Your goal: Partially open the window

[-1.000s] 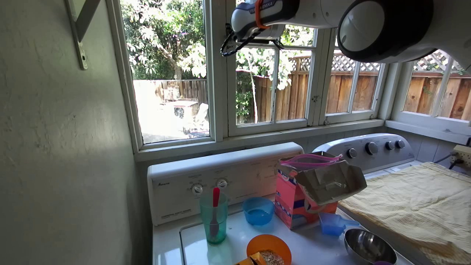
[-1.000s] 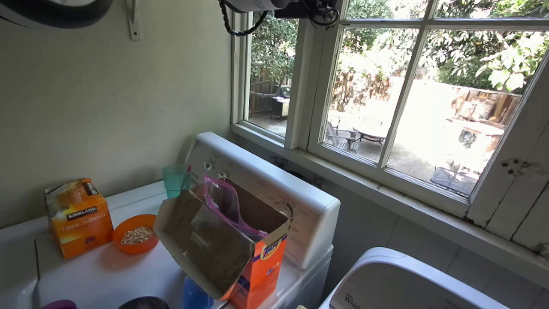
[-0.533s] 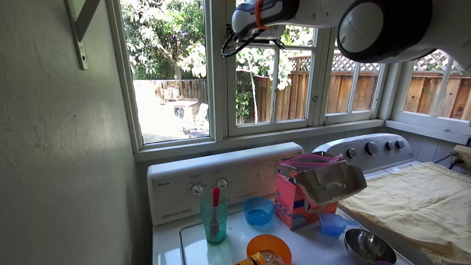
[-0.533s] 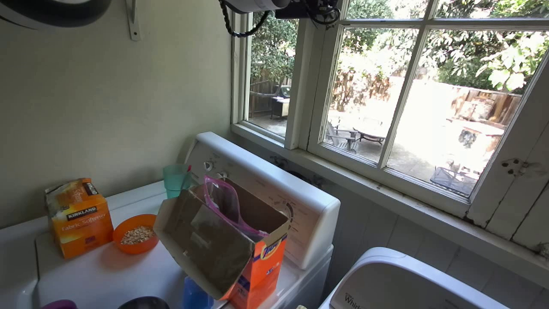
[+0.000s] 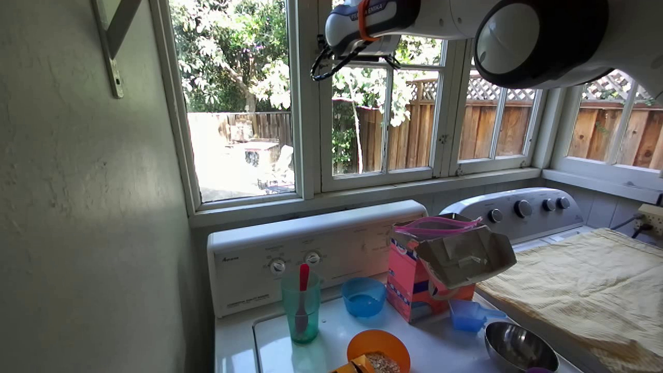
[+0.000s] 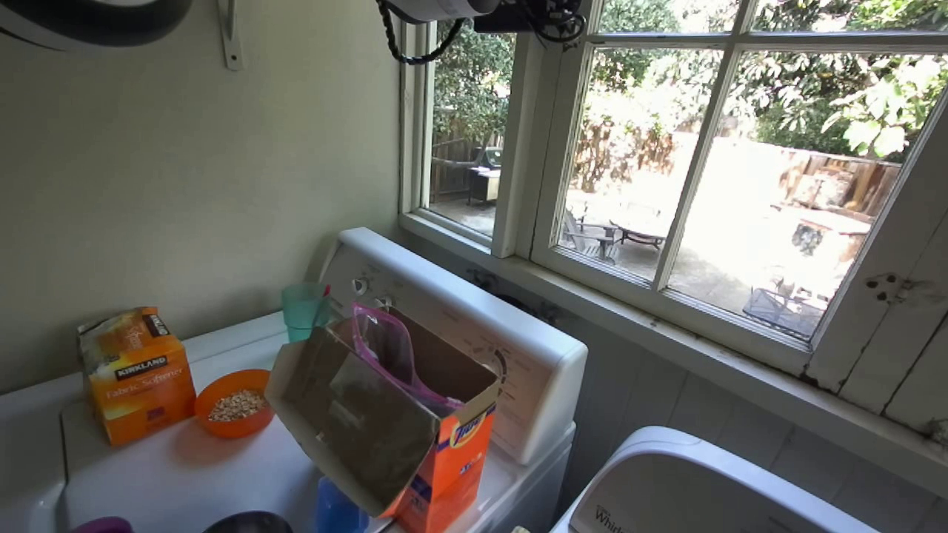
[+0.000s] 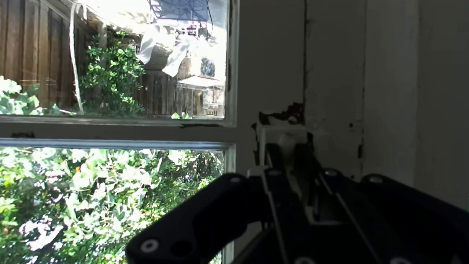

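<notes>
Gripper (image 7: 287, 152), black and two-fingered, enters the wrist view from below, with the outdoor scene inverted. Its fingers (image 7: 273, 157) stand close together; a small pale knob (image 7: 287, 141) shows between the tips, against a white rectangular plate (image 7: 273, 131). Whether the fingers press on the knob or flank it cannot be told. Left of the plate are the panes of the window (image 7: 110, 131), a tall white-framed glass casement sash; dark chipped paint (image 7: 285, 113) borders the plate.

In an exterior view, the window (image 5: 387, 124) stands mid-picture, its sash appearing in line with the frame (image 5: 309, 155). A white robot arm (image 5: 440, 18) with an orange band (image 5: 364, 20) crosses in front of its upper part; the fingertips are hidden there. On the white enamel appliance (image 5: 342, 254) below are a translucent teal plastic cup (image 5: 295, 321) holding a red-handled utensil (image 5: 304, 277), a blue plastic bowl (image 5: 363, 298), a red-and-orange cardboard box (image 5: 406, 282) with its lid hinged open, a blue plastic scoop (image 5: 466, 317) and a shiny metal bowl (image 5: 518, 344). A creased pale-yellow cloth (image 5: 585, 290) lies over the neighbouring grey-panelled appliance (image 5: 549, 220).

In an exterior view, the window (image 6: 695, 170) takes up the upper right, beside a narrower pane (image 6: 463, 170); black wrist hardware (image 6: 548, 18) sits at the top edge, near the sash's left stile (image 6: 559, 148). Lower left, a yellow-and-orange cardboard carton (image 6: 137, 389) lettered Kirkland stands just beside an orange plastic bowl (image 6: 229, 429) of pale flakes (image 6: 237, 406).
</notes>
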Robot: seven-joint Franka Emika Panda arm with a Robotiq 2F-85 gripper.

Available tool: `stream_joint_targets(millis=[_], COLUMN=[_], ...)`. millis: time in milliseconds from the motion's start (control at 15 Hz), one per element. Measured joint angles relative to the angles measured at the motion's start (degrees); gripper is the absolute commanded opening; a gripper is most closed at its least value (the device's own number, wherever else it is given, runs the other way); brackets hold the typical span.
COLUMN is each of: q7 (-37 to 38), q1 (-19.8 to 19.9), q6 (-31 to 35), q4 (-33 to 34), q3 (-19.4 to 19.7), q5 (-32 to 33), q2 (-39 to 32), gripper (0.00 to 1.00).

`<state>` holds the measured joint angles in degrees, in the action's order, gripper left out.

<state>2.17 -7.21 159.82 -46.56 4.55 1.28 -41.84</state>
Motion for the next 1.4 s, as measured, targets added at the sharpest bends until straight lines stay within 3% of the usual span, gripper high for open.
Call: stream_joint_targets(millis=[133,267,733,1400], q7=[0.0,0.0,3.9,5.1], q1=[-0.1,-0.2,0.1,6.4], q6=[0.0,-0.1,-0.1,1.5], q4=[0.0,0.0,0.0,-0.9], q3=[0.2,0.4,-0.2,-11.6], q5=[0.0,0.0,-2.1,-14.1], q2=[0.0,-0.1,-0.1,-0.1], gripper=[0.06,0.0,0.03,0.03])
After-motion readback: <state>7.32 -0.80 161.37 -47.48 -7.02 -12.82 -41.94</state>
